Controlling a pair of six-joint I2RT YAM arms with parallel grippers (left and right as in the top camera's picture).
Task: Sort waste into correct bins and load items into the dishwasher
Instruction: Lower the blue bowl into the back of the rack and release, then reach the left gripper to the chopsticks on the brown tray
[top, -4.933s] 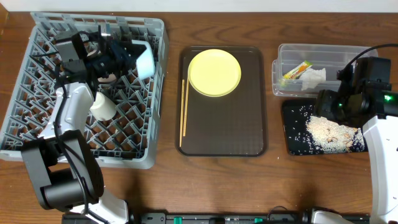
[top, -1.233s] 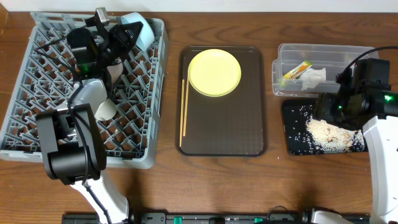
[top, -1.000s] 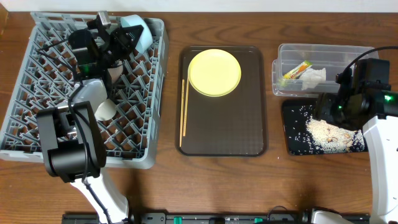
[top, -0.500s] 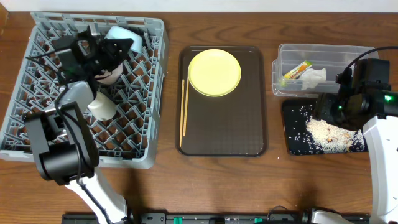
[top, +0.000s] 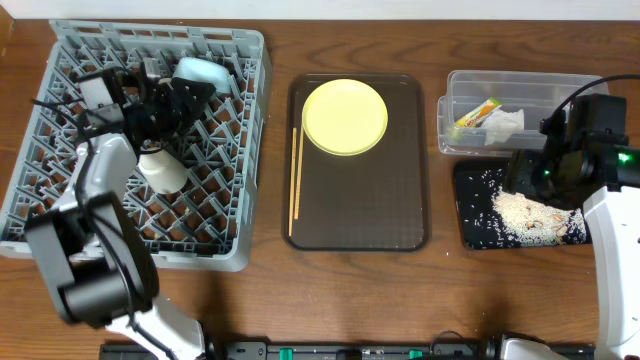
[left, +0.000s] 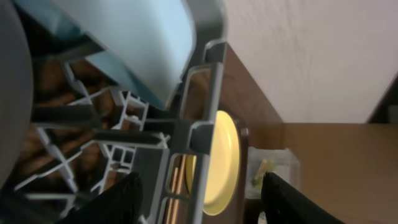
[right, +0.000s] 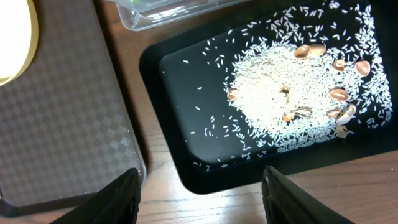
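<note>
Showing wood table (top: 440, 290), white wall (left: 311, 50); L pincer (left: 202, 193) released at rack (top: 60, 220), R pincer (right: 202, 186) released over black tray (right: 169, 93).

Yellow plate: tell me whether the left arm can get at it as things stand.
Probably yes. The yellow plate lies bare on the brown tray, just right of the rack, nothing on it. The left gripper is open and empty; only the rack's wall lies between.

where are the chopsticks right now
In the overhead view the chopsticks lie lengthwise along the left edge of the brown serving tray, below and left of the yellow plate, on the side nearest the grey dish rack.
</note>
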